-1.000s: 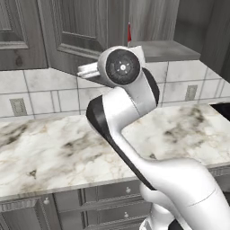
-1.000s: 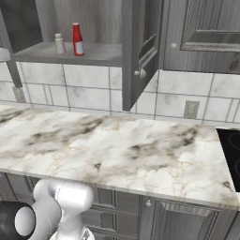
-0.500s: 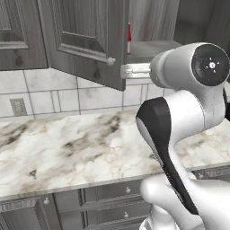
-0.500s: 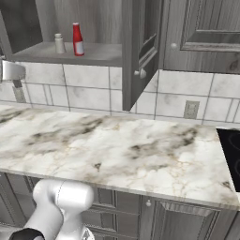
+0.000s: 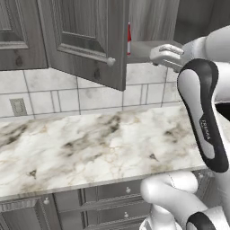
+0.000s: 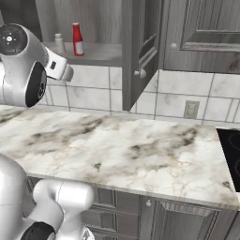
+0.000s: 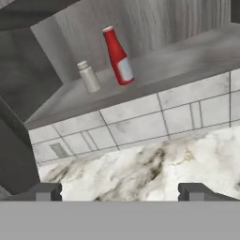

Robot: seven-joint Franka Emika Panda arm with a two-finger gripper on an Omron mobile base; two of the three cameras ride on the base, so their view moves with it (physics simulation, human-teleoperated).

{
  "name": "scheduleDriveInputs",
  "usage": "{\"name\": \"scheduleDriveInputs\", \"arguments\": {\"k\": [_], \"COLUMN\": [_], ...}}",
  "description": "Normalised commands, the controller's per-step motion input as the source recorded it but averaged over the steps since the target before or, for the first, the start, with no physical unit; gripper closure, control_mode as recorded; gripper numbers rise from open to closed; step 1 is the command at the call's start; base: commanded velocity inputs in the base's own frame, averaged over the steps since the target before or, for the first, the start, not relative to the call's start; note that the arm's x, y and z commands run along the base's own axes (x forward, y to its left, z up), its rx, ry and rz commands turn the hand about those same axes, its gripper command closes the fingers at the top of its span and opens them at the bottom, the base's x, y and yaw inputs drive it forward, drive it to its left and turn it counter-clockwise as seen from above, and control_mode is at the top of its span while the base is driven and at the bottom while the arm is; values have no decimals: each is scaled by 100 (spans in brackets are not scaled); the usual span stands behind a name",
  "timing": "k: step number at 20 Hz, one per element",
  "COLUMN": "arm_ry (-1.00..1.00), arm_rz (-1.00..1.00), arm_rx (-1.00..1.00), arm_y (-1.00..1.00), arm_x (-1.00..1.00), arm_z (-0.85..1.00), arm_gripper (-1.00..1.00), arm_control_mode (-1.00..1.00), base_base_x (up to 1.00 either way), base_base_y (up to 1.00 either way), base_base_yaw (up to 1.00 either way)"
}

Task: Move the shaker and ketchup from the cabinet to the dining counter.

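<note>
Left base view, L to R: closed wall-cabinet door at far left, then open cabinet door swung out w/ small round knob at its edge; just right of door edge, thin strip of red ketchup visible on cabinet shelf, rest hidden behind door. Gripper next, raised to about shelf height in front of shelf lip, well above marble worktop; fingers not clear here. White arm fills right side, rising from lower right. Below: white tiled backsplash w/ outlet at left, worktop, grey drawer units w/ knobs. Right base view, L to R: arm's round joint and link at upper left, near shelf front; behind it shaker, small pale, upright on shelf; ketchup just right of shaker, upright, not touching it, white label on front. Then open door seen edge-on, further closed cabinet door at right, outlet in tiles, dark cooktop at far right edge of worktop. Hand view (tilted): shaker left, ketchup right, both standing on shelf, near each other but apart, toward front edge of shelf; tiles and worktop below shelf. Finger tips at bottom corners, spread wide, nothing between them, well short of both items. Neither item touched.
</note>
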Motion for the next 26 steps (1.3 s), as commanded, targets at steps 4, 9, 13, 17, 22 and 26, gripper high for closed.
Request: {"name": "scheduleDriveInputs", "arguments": {"k": [4, 9, 13, 17, 22, 26], "arm_ry": [27, 19, 5, -19, -35, -39], "arm_rz": [19, 27, 37, 49, 44, 15], "arm_rx": [11, 6, 3, -1, -6, -11], "arm_y": [58, 100, 100, 100, 100, 90], "arm_x": [100, 99, 46, -36, -66, -27], "arm_z": [-2, -9, -8, -21, -35, -18], "arm_gripper": [-100, -100, -100, -100, -100, -100], "arm_control_mode": [-100, -100, -100, -100, -100, -100], "base_base_x": [0, 0, 0, 0, 0, 0], "base_base_y": [0, 0, 0, 0, 0, 0], "base_base_yaw": [0, 0, 0, 0, 0, 0]}}
